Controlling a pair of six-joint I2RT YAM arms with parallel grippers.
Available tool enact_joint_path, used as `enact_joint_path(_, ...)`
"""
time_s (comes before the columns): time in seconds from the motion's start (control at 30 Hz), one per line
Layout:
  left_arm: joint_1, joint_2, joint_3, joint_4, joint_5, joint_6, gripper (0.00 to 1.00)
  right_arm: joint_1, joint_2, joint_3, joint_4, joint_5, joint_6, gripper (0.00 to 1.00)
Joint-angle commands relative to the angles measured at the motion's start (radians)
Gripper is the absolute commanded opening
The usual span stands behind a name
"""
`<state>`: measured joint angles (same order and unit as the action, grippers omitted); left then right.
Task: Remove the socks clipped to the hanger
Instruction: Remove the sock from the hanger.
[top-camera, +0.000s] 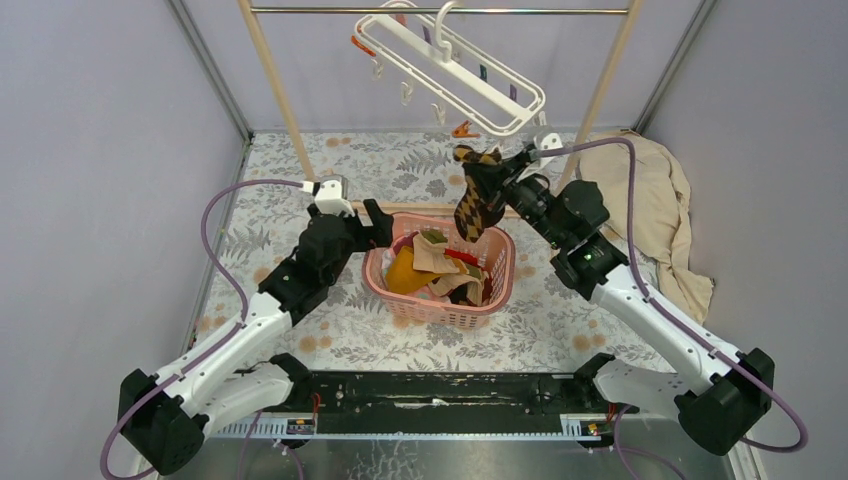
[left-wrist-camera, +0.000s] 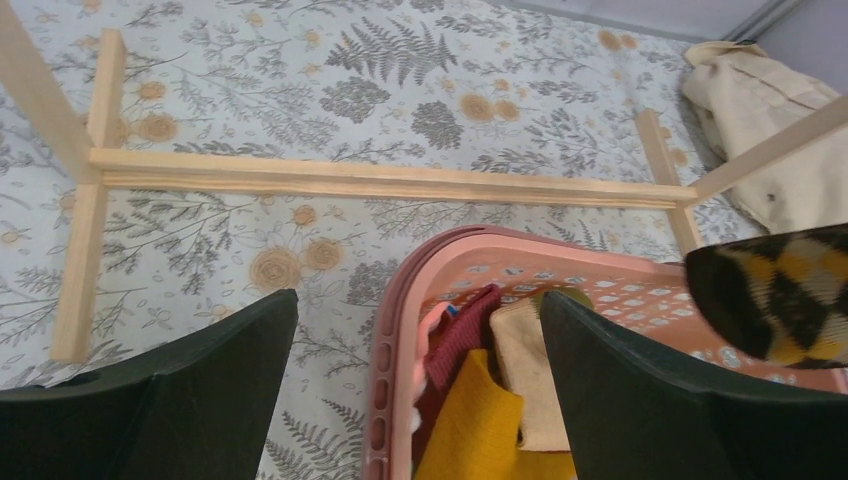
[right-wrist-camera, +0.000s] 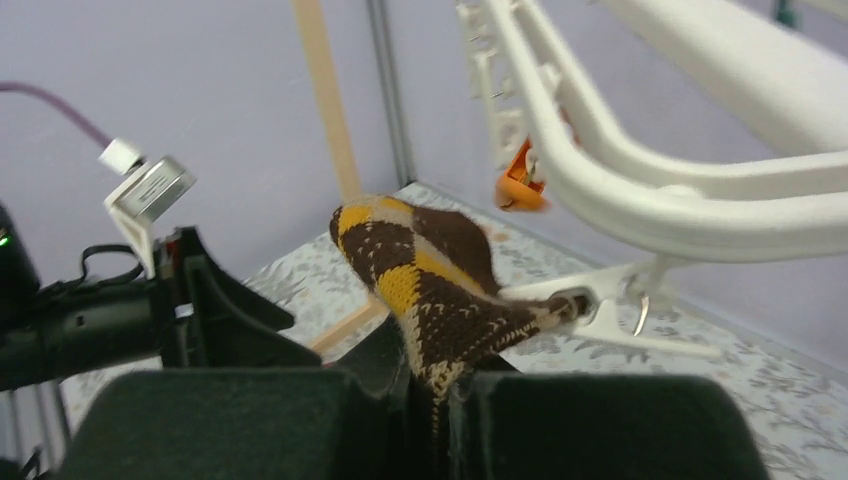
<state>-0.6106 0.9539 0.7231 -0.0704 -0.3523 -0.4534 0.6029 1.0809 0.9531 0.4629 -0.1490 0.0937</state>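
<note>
Socks (top-camera: 432, 268) lie heaped in the pink basket (top-camera: 440, 318) nearest you, between the two arms. Your left gripper (left-wrist-camera: 418, 300) hangs at that basket's left rim with its jaws spread wide and nothing in them, so it is the farther arm from the job.

Just beyond the basket, your right gripper (right-wrist-camera: 440, 400) is clamped shut on the upper part of the brown-and-yellow sock (right-wrist-camera: 430, 290). From the fingers much of the sock hangs down, and a corner beside them looks pinched in a white clip (right-wrist-camera: 600, 315) dangling from the hanger (top-camera: 470, 75). That clip lies close beside the gripper's fingers.

I'd judge the coming pull should go away from that clip, down and back toward the basket, not sideways. Farther off, the overhead view shows the other clips on the tilted hanger bare.
</note>
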Motion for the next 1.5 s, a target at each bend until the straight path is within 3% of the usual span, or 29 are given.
enact_joint_path(0.0, -0.011, -0.028, -0.016, 0.116, 0.088, 0.022, 0.99, 0.064, 0.028, 0.084, -0.015, -0.059, -0.009, 0.02)
enact_joint_path(0.5, -0.012, 0.063, -0.024, 0.425, 0.409, -0.007, 0.99, 0.120, 0.179, 0.184, 0.094, -0.212, 0.165, 0.02)
enact_joint_path(0.97, -0.011, 0.210, -0.031, 0.729, 0.716, -0.050, 0.99, 0.121, 0.148, 0.182, 0.075, -0.194, 0.158, 0.02)
enact_joint_path(1.23, -0.012, 0.172, -0.060, 0.770, 0.801, -0.053, 0.99, 0.121, 0.137, 0.182, 0.025, -0.137, 0.112, 0.02)
enact_joint_path(1.47, -0.012, 0.175, -0.048, 0.789, 0.966, -0.088, 0.99, 0.120, 0.120, 0.179, -0.020, -0.112, 0.074, 0.02)
